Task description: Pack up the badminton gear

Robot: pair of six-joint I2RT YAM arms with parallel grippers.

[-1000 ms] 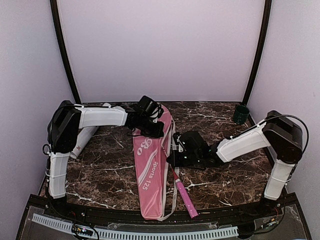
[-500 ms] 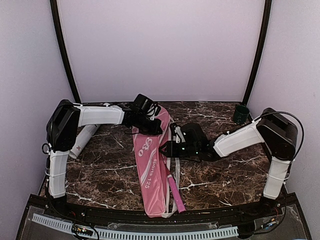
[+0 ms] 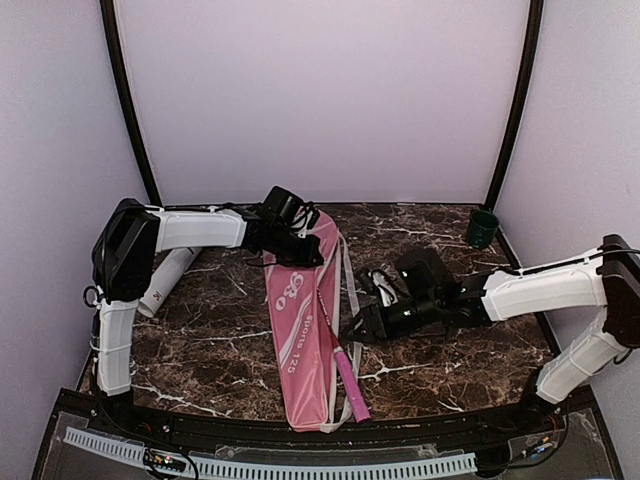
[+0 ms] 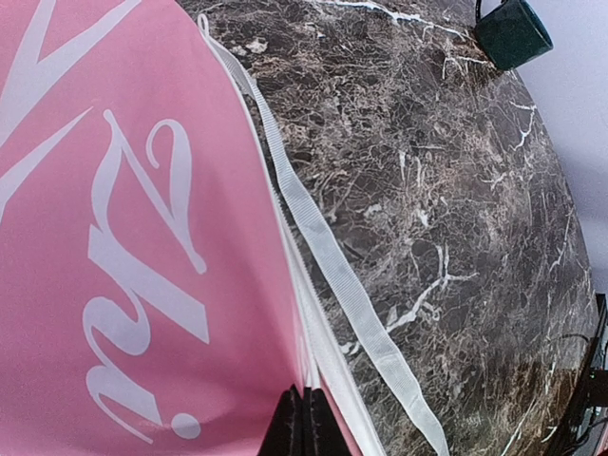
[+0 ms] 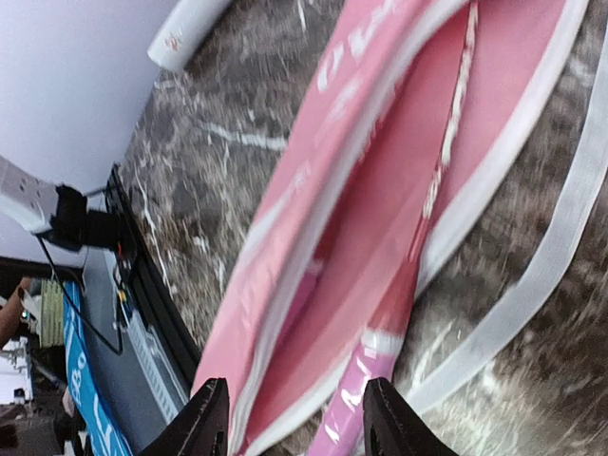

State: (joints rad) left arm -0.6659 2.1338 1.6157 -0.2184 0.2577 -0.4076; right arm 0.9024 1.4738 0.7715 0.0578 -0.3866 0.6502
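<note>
Robot test cell, lab-type setup. Plain pale backdrop panels [image 3: 320, 100] on three sides, dark frame poles [image 3: 127, 100] at back corners, marble-pattern tabletop [image 3: 210, 320], slotted cable duct [image 3: 270, 467] along near edge.

The left arm [image 3: 200, 230] and right arm [image 3: 540, 292] share white tubular links, bulky black joint housings, thin black cables looping alongside and black wrists, and the right gripper [image 5: 296, 427] has dark, tapering fingers [image 5: 204, 423].

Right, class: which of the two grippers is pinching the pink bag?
The left gripper, shut on the pink bag at the edge of its far, wide end. The right gripper stands open near the racket handle, holding nothing.
</note>
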